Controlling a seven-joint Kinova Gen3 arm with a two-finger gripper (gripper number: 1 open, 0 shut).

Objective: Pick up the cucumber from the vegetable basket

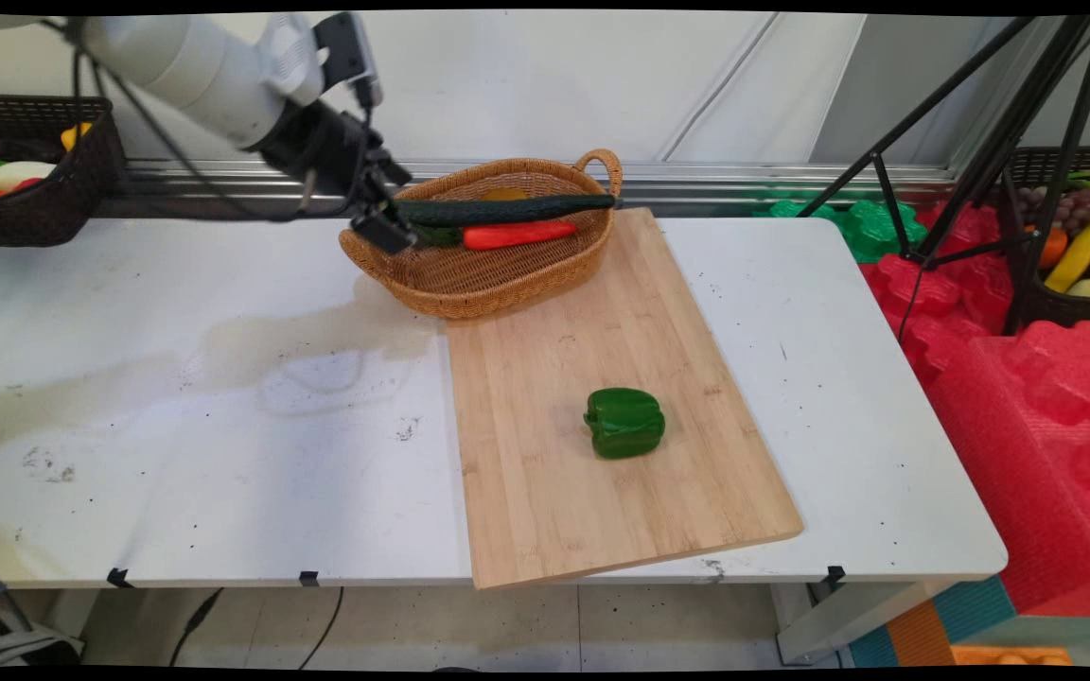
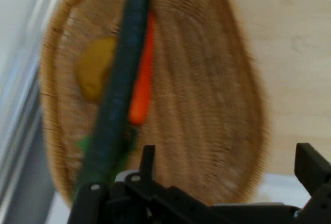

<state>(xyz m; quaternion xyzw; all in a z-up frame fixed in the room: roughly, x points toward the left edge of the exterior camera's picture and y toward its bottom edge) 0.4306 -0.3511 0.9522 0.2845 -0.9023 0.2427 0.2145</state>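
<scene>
A long dark green cucumber (image 1: pixel 505 209) lies across a wicker basket (image 1: pixel 479 274) at the back of the table, its right end resting on the rim by the handle. Beside it in the basket lie an orange carrot (image 1: pixel 518 234) with green leaves and a yellow item (image 1: pixel 504 194). My gripper (image 1: pixel 389 203) hovers at the basket's left rim, open, with the cucumber's left end close to it. In the hand view the cucumber (image 2: pixel 121 84) runs down to my left finger (image 2: pixel 89 203), the carrot (image 2: pixel 143 74) and yellow item (image 2: pixel 95 69) lie alongside, and the gripper (image 2: pixel 201 182) holds nothing.
A wooden cutting board (image 1: pixel 592 416) lies on the white table (image 1: pixel 176 426), with a green bell pepper (image 1: pixel 624 423) on it. Dark baskets of produce stand at the far left (image 1: pixel 34 170) and far right (image 1: pixel 1075 246). A black tripod (image 1: pixel 971 161) and red foam (image 1: pixel 1028 397) stand to the right.
</scene>
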